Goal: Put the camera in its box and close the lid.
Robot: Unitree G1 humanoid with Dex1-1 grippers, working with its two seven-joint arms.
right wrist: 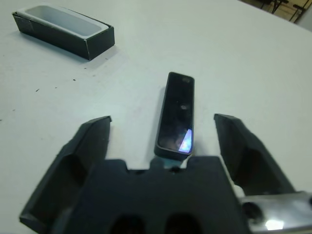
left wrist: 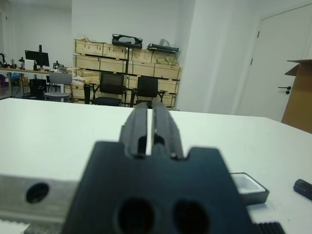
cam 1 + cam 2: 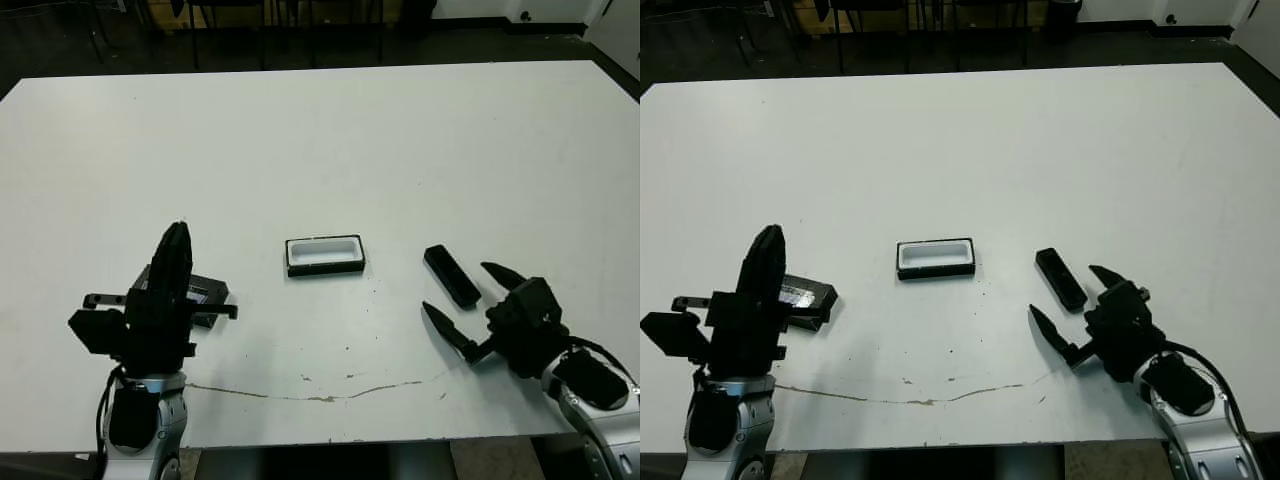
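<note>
Left eye view: camera [image 3: 452, 276] lies flat, long axis 11-to-5 o'clock; right gripper [image 3: 474, 304] jaws open around it, left gripper [image 3: 178, 240] clenched empty.

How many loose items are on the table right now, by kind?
Camera: 1
Box: 1
Lid: 1
Total: 3
</note>
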